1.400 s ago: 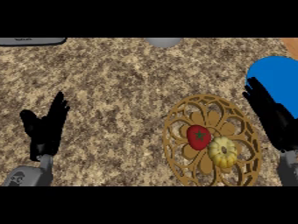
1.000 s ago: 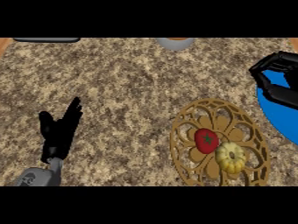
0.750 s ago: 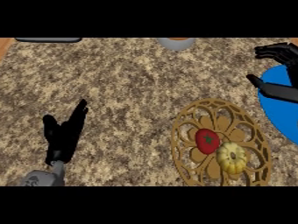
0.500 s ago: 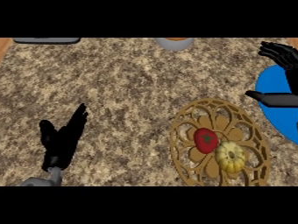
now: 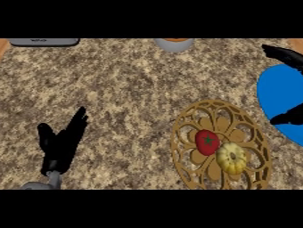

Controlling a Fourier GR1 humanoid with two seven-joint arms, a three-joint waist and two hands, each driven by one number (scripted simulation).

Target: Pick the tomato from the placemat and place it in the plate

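Nearest to me, well to the left of the placemat [image 5: 221, 147] and low in the head view, I saw my left hand [image 5: 60, 144] resting with its fingers straight and pointing up, holding nothing, its grey wrist just showing beneath it. The placemat itself — a round, golden-brown openwork piece — lay on the speckled stone counter [image 5: 115, 89] toward the lower right. The tomato [image 5: 207, 141] sat on it near its middle, red with a small green stem mark, and just beside the tomato on the nearer right side, touching or nearly so, was a small yellow pumpkin-like gourd [image 5: 230, 158]. To the right of the placemat and a little farther back lay the blue plate [image 5: 287, 100], partly cut by the view's right edge and close to the placemat's rim; I could not tell whether the two touched. My right hand [image 5: 297, 87] hung over that plate, spread open — fingers stretched toward the far side, thumb reaching out nearer the placemat — with nothing between them. Farthest from the placemat, along the counter's back edge, I made out a grey bowl-like object with an orange top [image 5: 174, 43] and, off to the left, a dark flat item [image 5: 43, 42].
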